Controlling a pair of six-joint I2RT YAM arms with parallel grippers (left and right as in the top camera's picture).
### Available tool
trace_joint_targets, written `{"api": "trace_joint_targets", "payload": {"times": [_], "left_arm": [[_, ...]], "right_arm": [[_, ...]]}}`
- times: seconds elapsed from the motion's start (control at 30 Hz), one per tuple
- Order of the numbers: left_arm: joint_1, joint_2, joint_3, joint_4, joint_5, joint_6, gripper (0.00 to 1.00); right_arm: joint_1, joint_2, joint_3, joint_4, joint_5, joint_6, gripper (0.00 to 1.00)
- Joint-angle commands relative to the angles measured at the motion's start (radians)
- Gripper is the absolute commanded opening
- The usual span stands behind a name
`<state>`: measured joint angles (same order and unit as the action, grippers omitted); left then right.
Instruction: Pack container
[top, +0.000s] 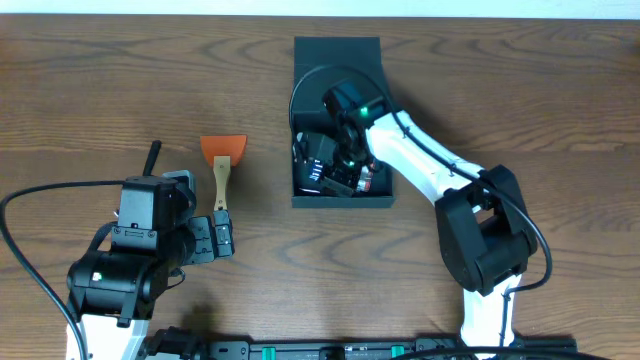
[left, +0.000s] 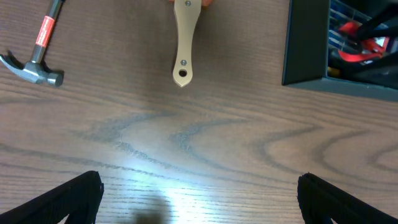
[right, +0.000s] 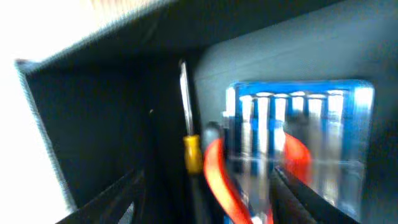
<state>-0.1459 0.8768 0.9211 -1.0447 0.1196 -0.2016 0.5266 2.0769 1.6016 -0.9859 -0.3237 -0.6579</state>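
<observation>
While both arms sit at the 6 o'clock edge of the wooden table (top: 100, 80), I log the dark container (top: 343, 202) as the biggest item, just past table centre toward 12 o'clock, flap lid laid back at its 12 o'clock side. Right arm (top: 430, 165) reaches in from 4 o'clock, right gripper (right: 208, 205) down inside the box; fingers look apart, but the wrist view is too blurred to tell if they pinch anything. Left arm (top: 130, 260) is at 8 o'clock, left gripper (left: 199, 199) spread wide, empty, over bare wood. Hammer (left: 37, 53) at 10 o'clock in the left wrist view, scraper (top: 222, 150) with orange blade and wooden handle at 12, well apart from the box. Inside the box: blue bit case (right: 298, 143), red handles (right: 214, 174), screwdriver (right: 186, 118) at the case's 6 o'clock.
</observation>
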Motion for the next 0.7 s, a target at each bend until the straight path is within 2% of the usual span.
{"api": "trace_joint_targets", "payload": {"times": [0.0, 0.13, 0.17, 0.2, 0.3, 0.43, 0.53, 0.67], "left_arm": [[0.003, -0.001, 0.024, -0.008, -0.014, 0.034, 0.99], [0.003, 0.05, 0.116, -0.064, 0.015, 0.02, 0.99], [0.003, 0.083, 0.164, -0.097, 0.015, 0.012, 0.99], [0.003, 0.116, 0.207, -0.125, 0.015, 0.007, 0.99], [0.003, 0.257, 0.359, -0.215, 0.015, 0.006, 0.99], [0.003, 0.409, 0.428, -0.206, 0.015, 0.082, 0.98], [0.003, 0.513, 0.426, -0.171, -0.006, 0.176, 0.99], [0.003, 0.658, 0.426, -0.107, -0.027, 0.216, 0.99]], "right_arm": [[-0.026, -0.026, 0.144, -0.063, 0.09, 0.111, 0.57], [-0.083, -0.06, 0.306, -0.146, 0.207, 0.221, 0.59], [-0.102, -0.072, 0.343, -0.153, 0.234, 0.26, 0.81], [-0.121, -0.084, 0.372, -0.156, 0.259, 0.304, 0.99], [-0.211, -0.137, 0.449, -0.164, 0.309, 0.507, 0.99], [-0.355, -0.221, 0.466, -0.196, 0.309, 0.685, 0.99], [-0.468, -0.27, 0.466, -0.244, 0.309, 0.747, 0.99], [-0.593, -0.299, 0.465, -0.321, 0.305, 0.758, 0.99]]}}
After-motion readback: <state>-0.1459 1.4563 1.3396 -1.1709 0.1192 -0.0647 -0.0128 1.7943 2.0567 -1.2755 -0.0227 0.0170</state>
